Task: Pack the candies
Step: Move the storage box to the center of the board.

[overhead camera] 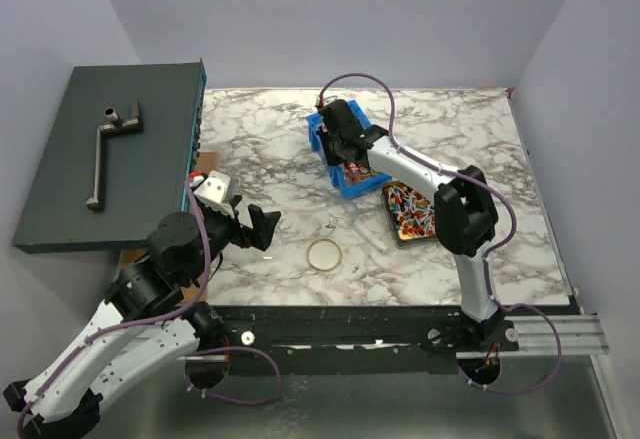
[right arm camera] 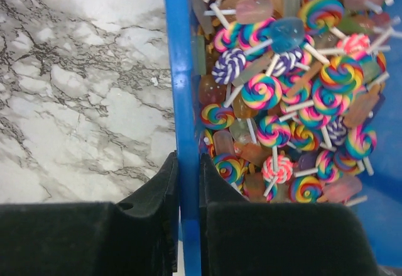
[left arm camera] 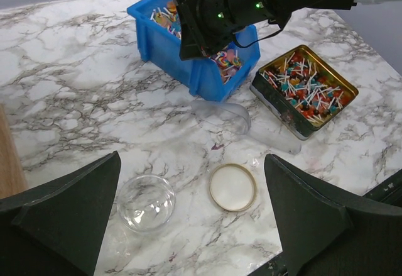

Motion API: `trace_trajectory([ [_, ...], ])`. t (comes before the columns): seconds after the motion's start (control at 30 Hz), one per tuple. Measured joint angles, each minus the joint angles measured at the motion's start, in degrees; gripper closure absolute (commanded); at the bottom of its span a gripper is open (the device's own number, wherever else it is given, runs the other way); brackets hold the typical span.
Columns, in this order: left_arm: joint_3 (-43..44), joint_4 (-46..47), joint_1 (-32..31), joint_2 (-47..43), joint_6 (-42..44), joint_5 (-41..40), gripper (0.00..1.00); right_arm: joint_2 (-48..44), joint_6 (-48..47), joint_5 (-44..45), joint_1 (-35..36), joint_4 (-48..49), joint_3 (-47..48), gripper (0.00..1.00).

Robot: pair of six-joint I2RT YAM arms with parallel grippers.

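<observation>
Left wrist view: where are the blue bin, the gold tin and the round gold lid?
blue bin [left arm camera: 210, 78], left wrist view, on its near outer wall.
gold tin [left arm camera: 271, 100], left wrist view, on its dark near side wall.
round gold lid [left arm camera: 232, 188], left wrist view, on its pale centre.

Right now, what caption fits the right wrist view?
Right gripper clamps the blue bin by its wall, lollipops inside.

Gold lid [left arm camera: 232, 187] near clear dome [left arm camera: 146, 202] on marble table [left arm camera: 75, 100].
</observation>
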Motion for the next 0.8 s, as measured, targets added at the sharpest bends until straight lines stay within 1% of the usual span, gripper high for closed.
trace_trajectory([
  [0.03,0.0,0.0,0.09,0.11,0.0,0.0,0.01,0.15,-0.63,-0.17,0.02,0.13,0.24,0.98],
  [0.07,0.0,0.0,0.17,0.22,0.0,0.0,0.01,0.22,-0.96,-0.39,0.02,0.15,0.35,0.99],
  [0.53,0.0,0.0,1.31,0.92,0.0,0.2,0.01,0.24,-1.16,-2.47,0.22,0.17,0.46,0.99],
  [0.8,0.0,0.0,1.49,1.14,-0.02,0.7,0.01,0.7,-0.02,-2.47,3.5,1.62,0.46,0.99],
])
